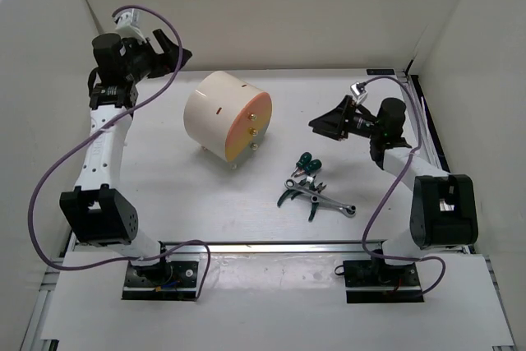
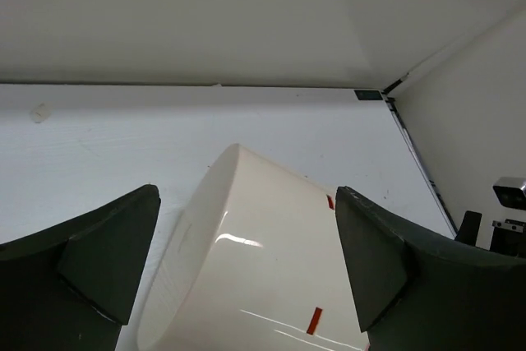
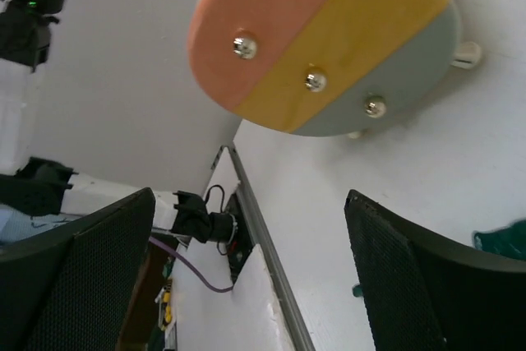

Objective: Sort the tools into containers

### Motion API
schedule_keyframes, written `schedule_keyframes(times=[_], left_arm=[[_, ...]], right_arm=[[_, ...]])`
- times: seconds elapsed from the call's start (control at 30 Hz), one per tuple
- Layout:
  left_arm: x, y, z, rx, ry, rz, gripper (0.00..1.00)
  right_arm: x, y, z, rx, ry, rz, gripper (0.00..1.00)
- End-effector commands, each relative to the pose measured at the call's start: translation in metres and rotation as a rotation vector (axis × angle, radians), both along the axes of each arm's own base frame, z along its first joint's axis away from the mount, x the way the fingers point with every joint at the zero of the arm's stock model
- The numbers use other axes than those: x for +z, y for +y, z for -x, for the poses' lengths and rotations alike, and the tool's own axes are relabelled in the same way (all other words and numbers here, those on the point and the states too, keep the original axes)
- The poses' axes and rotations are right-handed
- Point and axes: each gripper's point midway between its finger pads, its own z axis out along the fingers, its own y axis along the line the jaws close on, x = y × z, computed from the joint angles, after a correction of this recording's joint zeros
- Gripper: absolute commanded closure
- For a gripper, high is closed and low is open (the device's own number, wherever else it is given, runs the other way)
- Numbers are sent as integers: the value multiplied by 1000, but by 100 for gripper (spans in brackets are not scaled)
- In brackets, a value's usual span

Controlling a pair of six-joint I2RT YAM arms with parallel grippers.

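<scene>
The cream drum cabinet (image 1: 215, 108) lies on its side on the table, its flat face (image 1: 249, 127) turned to the right. The right wrist view shows the face (image 3: 320, 39) in peach, yellow and grey-green bands, each with a brass knob, all drawers shut. The tools lie in front of it: two green round-headed pieces (image 1: 309, 163), dark-green-handled pliers (image 1: 290, 196) and a silver ratchet wrench (image 1: 330, 201). My left gripper (image 1: 173, 48) is open and empty, raised behind and left of the drum (image 2: 263, 269). My right gripper (image 1: 322, 126) is open and empty, to the right of the face.
White walls close in the table on the left, back and right. A metal rail (image 1: 271, 247) runs along the near edge. Purple cables (image 1: 49, 178) loop off both arms. A bit of a green tool (image 3: 503, 240) shows at the right wrist view's edge.
</scene>
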Motion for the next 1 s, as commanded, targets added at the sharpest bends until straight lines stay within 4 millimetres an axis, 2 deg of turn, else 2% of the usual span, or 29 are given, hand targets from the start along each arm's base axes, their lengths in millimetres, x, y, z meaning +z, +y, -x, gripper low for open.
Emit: schedule_keyframes(times=[0.0,0.07,0.1,0.13,0.17,0.2,0.23,0.27,0.3,0.33,0.4,0.43,0.47,0.53,0.57,0.6,0.63,0.67,0.73,0.8,0.87,0.9,0.93,0.97], left_arm=[[21,-28,13,-129,-67,48,1],[21,-43,23,-185,-149,11,1],[25,-47,36,-196,-265,-5,1],[27,-40,39,-138,-317,-11,1],[53,-49,57,-136,-448,-16,1],[49,-54,63,-127,-467,-13,1],[39,-55,64,-118,-458,-14,1],[38,-52,61,-87,-457,-30,1],[34,-56,58,-96,-440,-38,1],[42,-60,60,-122,-457,-52,1],[31,-66,52,-156,-424,-90,1],[41,-71,54,-174,-441,-96,1],[33,-73,49,-178,-407,-104,1],[29,-75,42,-151,-384,-126,1],[21,-76,36,-153,-348,-134,1],[17,-77,33,-153,-334,-140,1],[11,-81,30,-153,-314,-144,1],[1,-84,28,-159,-286,-150,1],[-9,-83,23,-126,-269,-163,1],[-20,-85,21,-110,-261,-164,1],[-31,-89,18,-112,-248,-161,1],[-34,-91,16,-113,-244,-164,1],[-47,-91,10,-113,-210,-179,1],[-47,-94,8,-109,-210,-186,1]], right_arm=[[47,8,6,40,-94,-105,1],[48,9,9,67,-58,-176,1],[66,4,18,94,-62,-269,1],[68,1,19,102,-44,-324,1],[51,1,12,116,-14,-372,1],[58,4,3,149,32,-393,1],[52,14,5,222,71,-360,1],[48,22,2,259,61,-341,1],[54,33,7,298,22,-332,1],[57,35,6,280,-16,-344,1],[59,43,9,263,-25,-346,1],[52,45,6,244,-75,-313,1],[36,49,-1,223,11,-282,1],[34,63,1,217,-1,-230,4],[14,69,-7,190,17,-147,5],[20,78,-8,153,-12,-113,6],[13,82,-12,116,-7,-63,8],[-3,86,-15,90,1,37,8],[-6,97,-21,27,-4,107,8],[-7,104,-23,14,26,111,12],[-14,110,-28,32,68,83,23],[-18,112,-30,41,109,69,26],[-24,118,-35,56,126,62,28],[-25,123,-33,74,133,55,28]])
